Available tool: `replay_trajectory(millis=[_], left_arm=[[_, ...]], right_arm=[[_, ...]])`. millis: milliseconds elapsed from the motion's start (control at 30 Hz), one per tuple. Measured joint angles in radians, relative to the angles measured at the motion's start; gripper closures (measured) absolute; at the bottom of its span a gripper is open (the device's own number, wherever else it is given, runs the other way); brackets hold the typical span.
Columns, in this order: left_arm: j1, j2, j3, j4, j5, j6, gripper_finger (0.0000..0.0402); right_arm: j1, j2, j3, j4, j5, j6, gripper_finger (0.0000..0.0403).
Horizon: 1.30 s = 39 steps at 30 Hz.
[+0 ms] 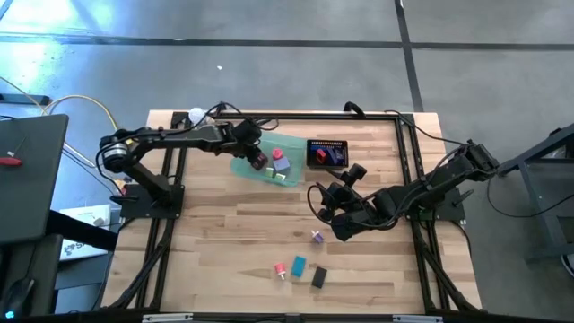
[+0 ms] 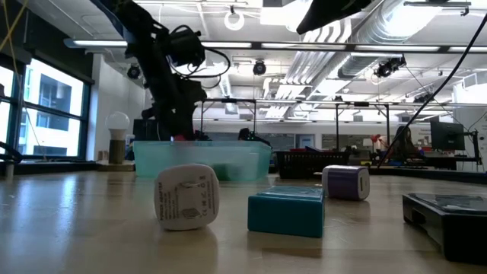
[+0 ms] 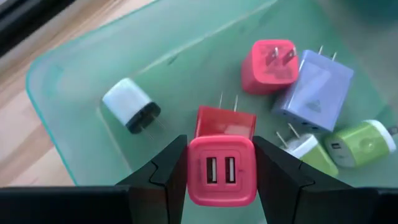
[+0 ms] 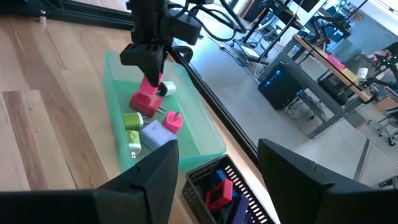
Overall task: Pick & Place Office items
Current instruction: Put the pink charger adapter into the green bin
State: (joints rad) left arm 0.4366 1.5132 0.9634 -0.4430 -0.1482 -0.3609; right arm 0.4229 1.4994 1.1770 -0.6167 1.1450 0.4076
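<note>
Left pincer (image 3: 221, 171) clamped on red charger (image 3: 222, 169), above green tray (image 3: 74, 74).

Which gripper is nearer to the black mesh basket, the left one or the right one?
The right gripper is nearer: it hovers open just in front of the black mesh basket. The left gripper, shut on a red charger, is over the green tray beside it.

A wooden surface (image 1: 224, 233) is seen. Toward its far edge a green tray (image 1: 244, 167) and a black basket (image 1: 327, 144) are set. Near the front edge a purple charger (image 1: 317, 237), pink charger (image 1: 280, 269), teal block (image 1: 298, 265) and black block (image 1: 318, 277) are laid.
</note>
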Motion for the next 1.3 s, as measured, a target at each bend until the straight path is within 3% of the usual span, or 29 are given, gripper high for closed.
replay_trajectory(millis=[167,467,700,1000,1300], left_arm=[[0.006,0.017,0.003,0.006,-0.007,-0.011,0.0257],[0.001,0.017,-0.003,-0.008,-0.006,0.014,0.0191],[0.001,0.016,-0.003,-0.005,-0.008,0.058,0.0186],[0.000,0.016,-0.003,-0.004,-0.010,0.088,0.0185],[-0.041,0.016,-0.003,-0.006,-0.034,0.215,0.0184]], right_arm=[[0.000,0.000,0.000,0.000,-0.001,0.011,0.0195],[-0.023,0.000,0.000,-0.001,-0.066,0.019,0.0195],[-0.063,0.000,0.000,0.000,-0.162,0.019,0.0195],[-0.066,0.000,0.000,0.000,-0.181,0.016,0.0195],[-0.066,0.000,0.000,0.000,-0.199,0.018,0.0195]])
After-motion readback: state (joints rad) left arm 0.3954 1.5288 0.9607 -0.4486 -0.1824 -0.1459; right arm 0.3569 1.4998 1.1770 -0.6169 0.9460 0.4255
